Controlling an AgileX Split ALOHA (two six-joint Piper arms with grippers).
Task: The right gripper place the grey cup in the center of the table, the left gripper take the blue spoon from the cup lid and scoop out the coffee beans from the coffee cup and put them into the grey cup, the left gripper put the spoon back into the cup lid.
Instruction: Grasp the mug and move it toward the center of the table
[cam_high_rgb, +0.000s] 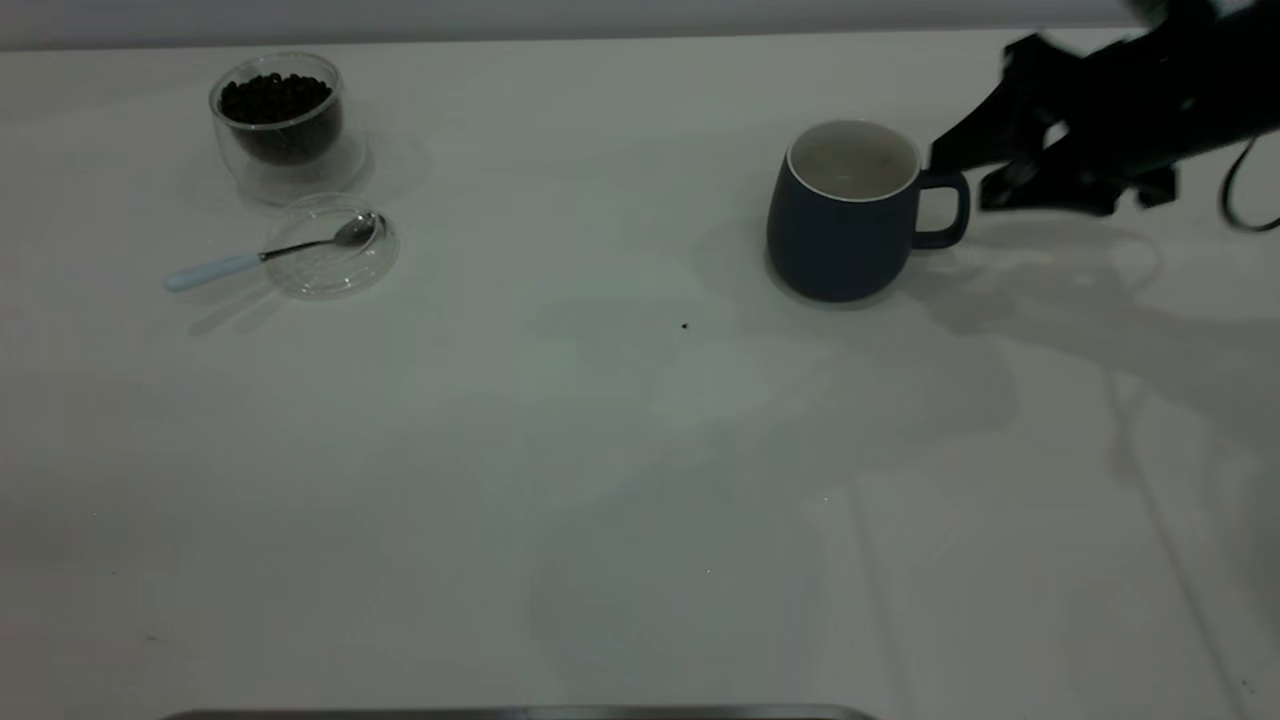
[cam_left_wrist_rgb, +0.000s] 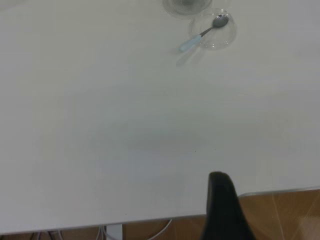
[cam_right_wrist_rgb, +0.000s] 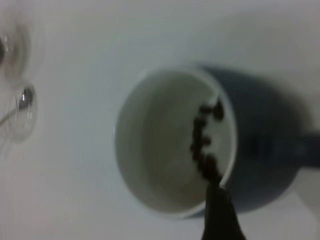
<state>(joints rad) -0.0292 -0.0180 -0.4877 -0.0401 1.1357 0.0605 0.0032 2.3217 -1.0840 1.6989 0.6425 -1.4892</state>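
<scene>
Exterior view: one grey cup (cam_high_rgb: 840, 225), one coffee cup (cam_high_rgb: 280, 125), one cup lid (cam_high_rgb: 335, 270) carrying one blue spoon (cam_high_rgb: 270, 255). White table (cam_high_rgb: 600, 450). Right gripper (cam_high_rgb: 965, 170) beside the cup handle, released.

1 grey cup (cam_high_rgb: 835, 240), 1 coffee cup (cam_high_rgb: 280, 125), 1 cup lid (cam_high_rgb: 330, 262), 1 blue spoon (cam_high_rgb: 262, 256).

- The right tool (cam_high_rgb: 965, 180) is showing as a black mass beside the grey cup's (cam_high_rgb: 845, 215) handle, running off the exterior view's right edge; whether its fingers are parted cannot be told.
- Only one dark finger (cam_left_wrist_rgb: 223, 207) of the left tool is showing in the left wrist view, cut off by the picture's edge.
- The coffee cup (cam_left_wrist_rgb: 187, 5) is being cut off there too.
- In the right wrist view the cup lid (cam_right_wrist_rgb: 17, 112) and blue spoon (cam_right_wrist_rgb: 24, 100) are blurring at the edge.
</scene>
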